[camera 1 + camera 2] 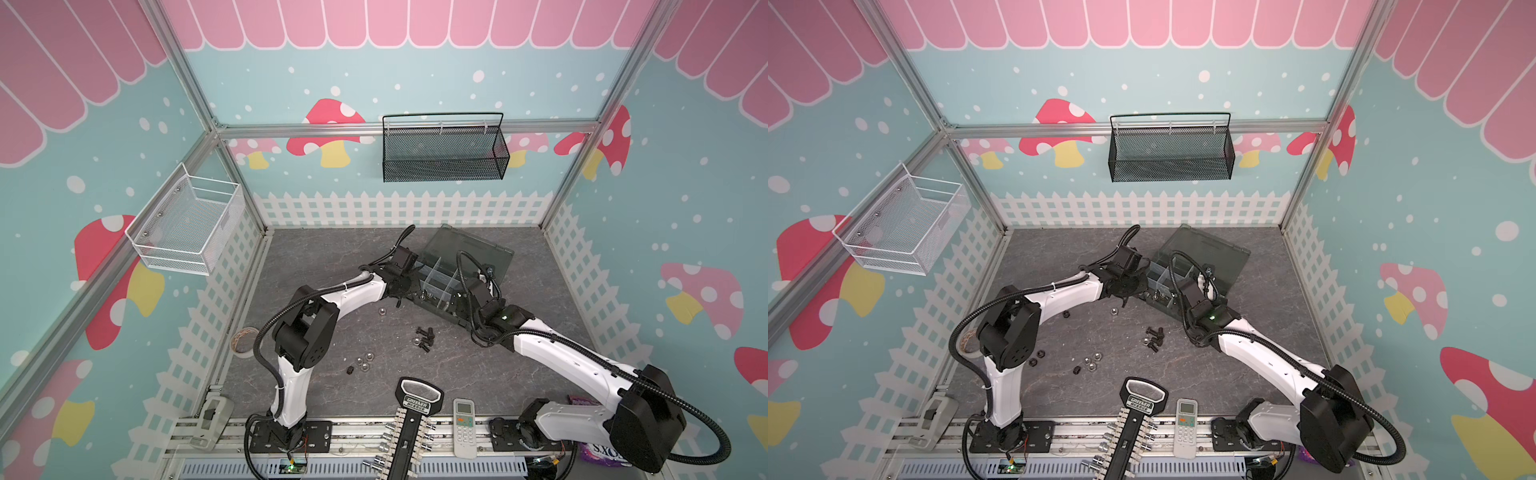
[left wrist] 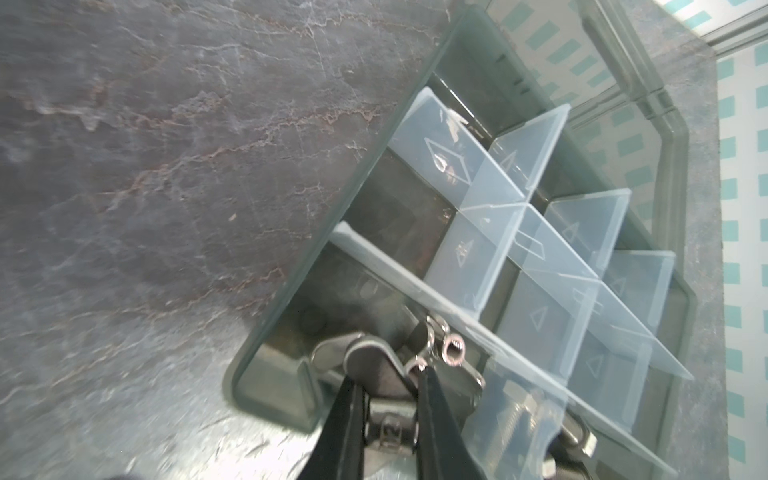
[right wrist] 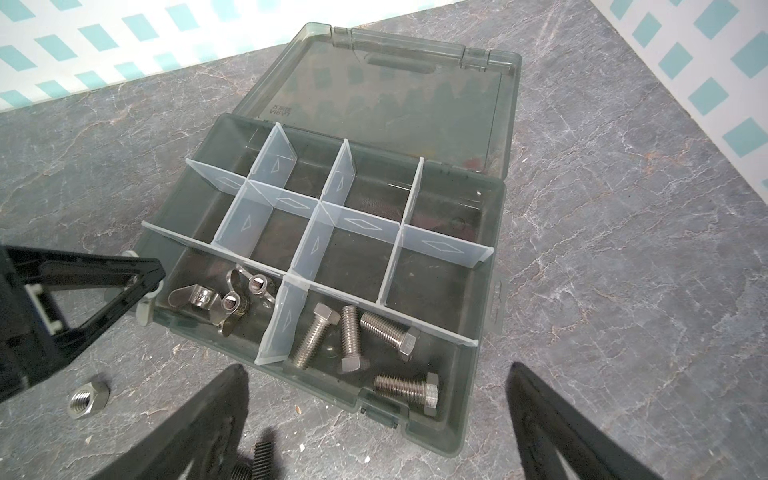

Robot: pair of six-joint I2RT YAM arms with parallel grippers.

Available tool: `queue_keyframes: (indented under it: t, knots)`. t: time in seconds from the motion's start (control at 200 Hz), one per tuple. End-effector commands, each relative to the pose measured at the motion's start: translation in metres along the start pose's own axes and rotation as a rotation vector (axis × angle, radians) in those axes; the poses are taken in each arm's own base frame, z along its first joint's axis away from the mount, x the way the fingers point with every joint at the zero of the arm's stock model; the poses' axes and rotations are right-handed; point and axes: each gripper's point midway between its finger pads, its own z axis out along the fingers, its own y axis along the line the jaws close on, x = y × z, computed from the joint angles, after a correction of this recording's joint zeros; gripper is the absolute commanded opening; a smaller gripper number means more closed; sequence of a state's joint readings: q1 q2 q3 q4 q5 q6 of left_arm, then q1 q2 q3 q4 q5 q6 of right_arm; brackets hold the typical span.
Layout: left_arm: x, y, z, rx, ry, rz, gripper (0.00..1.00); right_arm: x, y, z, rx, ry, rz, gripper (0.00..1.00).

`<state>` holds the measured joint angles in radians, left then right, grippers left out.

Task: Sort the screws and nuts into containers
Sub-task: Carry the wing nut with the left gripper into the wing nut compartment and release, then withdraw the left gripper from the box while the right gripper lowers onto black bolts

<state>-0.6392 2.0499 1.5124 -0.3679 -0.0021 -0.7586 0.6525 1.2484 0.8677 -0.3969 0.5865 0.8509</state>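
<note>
- The organiser box point(image 3: 482, 320) sits on the grey table point(image 1: 316, 266), toward the back, with its lid point(image 3: 395, 95) swung open behind it.
- Our left gripper point(image 2: 388, 370) hangs over the corner compartment at one end of the box. Its jaws are drawn nearly together, and we see a silver wing nut pinched between them.
- In that corner compartment the wing nuts point(image 3: 224, 303) lie heaped against one another.
- The next compartment in the same near row holds four silver hex screws point(image 3: 384, 332), all lying flat.
- Our right gripper point(image 3: 376, 368) is spread wide and holds nothing. It hovers above the near edge of the box, beside the screw compartment.
- A single silver hex nut point(image 3: 88, 400) lies on the table just outside the box, near the left gripper.
- The black screws point(image 1: 424, 336) lie in a loose cluster on the table in front of the box, between the two arms.
- Closer to the front, the domed nuts point(image 1: 365, 359) sit together on the table, with a black nut point(image 1: 350, 370) just beside them.
</note>
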Motion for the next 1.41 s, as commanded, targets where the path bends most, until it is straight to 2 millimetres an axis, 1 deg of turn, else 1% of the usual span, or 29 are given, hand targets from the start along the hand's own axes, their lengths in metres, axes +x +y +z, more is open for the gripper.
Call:
queue_keyframes:
  t: [0.0, 0.125, 0.205, 0.275, 0.4, 0.505, 0.605, 0.715, 0.845, 0.94, 1.045, 1.086, 1.136, 1.326, 1.401]
  knots:
    - [-0.007, -0.008, 0.009, 0.013, -0.008, -0.031, 0.2, 0.002, -0.005, 0.0, 0.018, -0.002, 0.019, 0.98]
    - [-0.003, -0.011, 0.017, 0.022, 0.011, -0.044, 0.27, 0.001, -0.002, 0.002, 0.017, 0.0, 0.005, 0.98]
    - [-0.002, -0.01, 0.017, 0.022, 0.013, -0.046, 0.32, 0.0, -0.002, 0.002, 0.019, 0.0, -0.002, 0.98]
    - [-0.004, -0.011, 0.013, 0.025, 0.008, -0.041, 0.37, 0.0, -0.002, 0.002, 0.02, -0.001, -0.002, 0.98]
    - [-0.007, -0.013, 0.005, 0.031, -0.006, -0.031, 0.39, 0.001, -0.001, 0.003, 0.019, 0.002, -0.002, 0.98]
    - [-0.009, -0.015, -0.005, 0.041, -0.016, -0.029, 0.43, 0.002, 0.002, 0.005, 0.014, 0.01, -0.008, 0.98]
    - [-0.014, -0.018, -0.02, 0.058, -0.041, -0.028, 0.48, 0.004, 0.004, 0.007, 0.011, 0.022, -0.019, 0.98]
    - [-0.02, -0.02, -0.041, 0.077, -0.081, -0.027, 0.55, 0.006, 0.006, 0.008, 0.004, 0.033, -0.027, 0.98]
    - [-0.023, -0.015, -0.068, 0.078, -0.133, -0.03, 0.65, 0.008, 0.011, 0.008, -0.029, 0.038, -0.036, 0.98]
    - [-0.025, -0.007, -0.089, 0.067, -0.174, -0.038, 0.74, 0.011, 0.015, 0.008, -0.058, 0.044, -0.048, 0.98]
    - [-0.022, 0.006, -0.109, 0.047, -0.213, -0.04, 0.85, 0.015, 0.017, 0.009, -0.07, 0.062, -0.06, 0.98]
    - [-0.021, 0.013, -0.117, 0.034, -0.226, -0.043, 0.93, 0.017, 0.019, 0.009, -0.078, 0.071, -0.064, 0.98]
    - [-0.019, 0.022, -0.126, 0.012, -0.242, -0.045, 0.99, 0.02, 0.021, 0.01, -0.089, 0.081, -0.071, 0.98]
    - [-0.006, 0.064, -0.16, -0.078, -0.305, -0.071, 1.0, 0.036, 0.037, 0.012, -0.155, 0.141, -0.114, 1.0]
    - [0.002, 0.082, -0.17, -0.107, -0.326, -0.08, 1.0, 0.044, 0.045, 0.012, -0.185, 0.171, -0.139, 0.97]
